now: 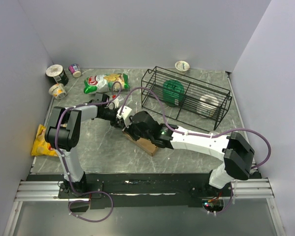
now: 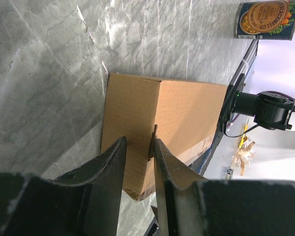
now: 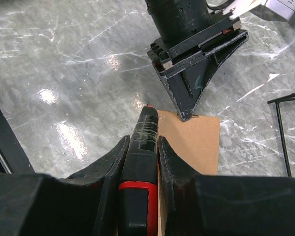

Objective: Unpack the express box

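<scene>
On the marble surface (image 1: 88,142) we saw the left claw (image 2: 139,156) at the edge of the express box (image 2: 177,123), which lay at the middle between both arms, while the right claw (image 3: 139,162) was clamped on a black and red tool (image 3: 140,167) above the box.

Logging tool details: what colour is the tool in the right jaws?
Black with a red band; clearest in the right wrist view.

Overhead view spans the table (image 1: 103,147); both wrist views closely share the express box (image 2: 157,123).
</scene>
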